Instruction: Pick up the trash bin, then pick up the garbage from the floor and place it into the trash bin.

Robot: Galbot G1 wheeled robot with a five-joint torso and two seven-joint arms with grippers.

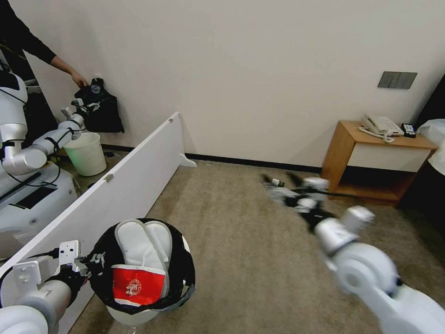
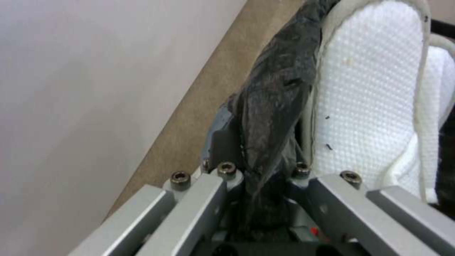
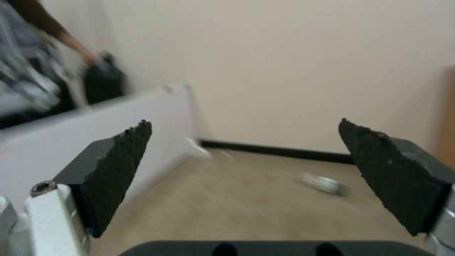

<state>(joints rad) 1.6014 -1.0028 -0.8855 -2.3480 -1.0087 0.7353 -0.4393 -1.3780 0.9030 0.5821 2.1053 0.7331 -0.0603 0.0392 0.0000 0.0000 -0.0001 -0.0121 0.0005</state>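
The trash bin [image 1: 187, 274], white with a black bag over its rim, stands at the lower left of the head view. Two white slippers [image 1: 141, 243] and a red-and-white packet [image 1: 138, 285] rest inside it. My left gripper [image 1: 90, 265] is shut on the bin's bagged rim [image 2: 272, 117], with a slipper [image 2: 369, 99] just beyond it. My right gripper [image 1: 280, 182] reaches out over the floor [image 1: 232, 241], open with nothing held. A small bottle [image 3: 325, 183] lies on the carpet ahead of its fingers [image 3: 118, 167].
A long white partition board [image 1: 120, 181] runs along the left side. Behind it stand another robot [image 1: 28, 153] and a pale bucket [image 1: 86, 153]. A wooden side table [image 1: 340, 148] with a telephone [image 1: 380, 125] sits at the right against the wall.
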